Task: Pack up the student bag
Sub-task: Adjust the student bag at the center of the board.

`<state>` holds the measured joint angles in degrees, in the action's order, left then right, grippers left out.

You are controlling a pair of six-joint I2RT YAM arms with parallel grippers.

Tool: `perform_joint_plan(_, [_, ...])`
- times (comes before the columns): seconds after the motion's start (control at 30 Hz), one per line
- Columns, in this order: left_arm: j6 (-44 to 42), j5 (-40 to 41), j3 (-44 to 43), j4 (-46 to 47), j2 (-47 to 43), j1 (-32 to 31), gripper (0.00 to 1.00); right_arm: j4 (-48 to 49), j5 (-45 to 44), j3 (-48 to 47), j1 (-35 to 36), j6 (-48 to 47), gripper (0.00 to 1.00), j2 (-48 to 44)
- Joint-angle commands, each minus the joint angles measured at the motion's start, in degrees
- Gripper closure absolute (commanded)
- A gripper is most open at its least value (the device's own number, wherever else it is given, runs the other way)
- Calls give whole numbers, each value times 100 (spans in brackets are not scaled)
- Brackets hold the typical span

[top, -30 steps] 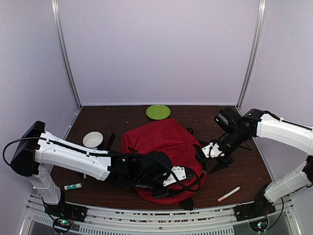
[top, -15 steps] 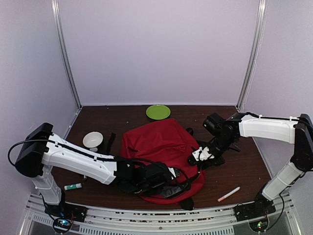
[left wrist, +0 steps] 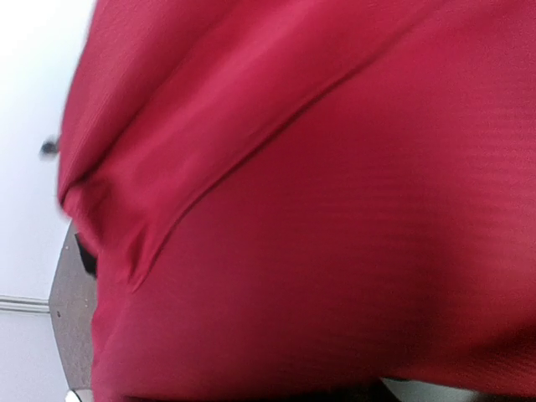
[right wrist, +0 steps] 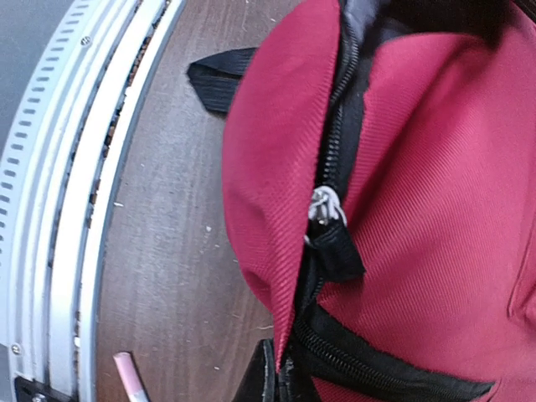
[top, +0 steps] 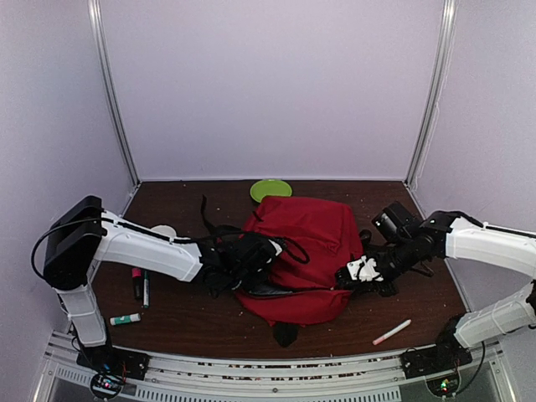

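I can't read the jaws of the left gripper [top: 251,254]. It is pressed into the left side of the bag [top: 306,239] among black straps [top: 219,239], and its wrist camera gives me only blurred red fabric with no finger in view. For the right gripper [top: 358,272], I see both dark fingers [right wrist: 258,381] at the bottom of its wrist view, right against the edge of the open red flap [right wrist: 268,193]. I can't tell whether the pair is clamped on that edge either. Just above, the black zip [right wrist: 339,92] runs along the flap, with a metal pull [right wrist: 322,206] on a black tab. The bag lies bunched mid-table [top: 427,289] between the two arms, and a strap end [top: 285,333] pokes out at its near edge. Behind it sits a green plate [top: 270,190], its near edge hidden by the bag. A pink pen [top: 392,332] lies toward the front on the right. Two pens [top: 140,285] and a white tube [top: 125,319] lie by the left arm, and a white bowl [top: 164,229] peeks over that arm
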<state>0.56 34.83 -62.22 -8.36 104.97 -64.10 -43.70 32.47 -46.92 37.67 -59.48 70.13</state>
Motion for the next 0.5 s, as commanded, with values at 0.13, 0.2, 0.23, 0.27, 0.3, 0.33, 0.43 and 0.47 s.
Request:
perform_joint_plan(0.13, [-231,210,159,679,-500,222,47,-342,424,-517,1195,1092,82,-113])
perform_joint_plan(0.2, [25,31,536,569,-1163,189,44,-452,746,-723,1233,1146,71,65])
perform_joint_plan(0.23, [105,-103,679,465,-1464,140,43,-638,857,-836,1207,1061,69,145])
perform_joint_plan(0.27, [168,-294,837,350,-1755,89,42,-843,951,-970,1143,935,67,211])
perform_joint_plan(0.3, [224,-527,890,217,-2000,36,42,-1036,1037,-1077,1062,836,65,237])
perform_joint_plan(0.33, [271,-835,965,97,-2238,-24,42,-1182,1132,-1193,943,777,64,235])
perform_joint_plan(0.43, [295,-2227,1091,-117,-2639,-161,48,-1389,1265,-1522,430,758,59,214])
perform_joint_plan(0.47, [318,-2412,1097,-117,-2661,-248,49,-1442,1304,-1645,269,749,58,269])
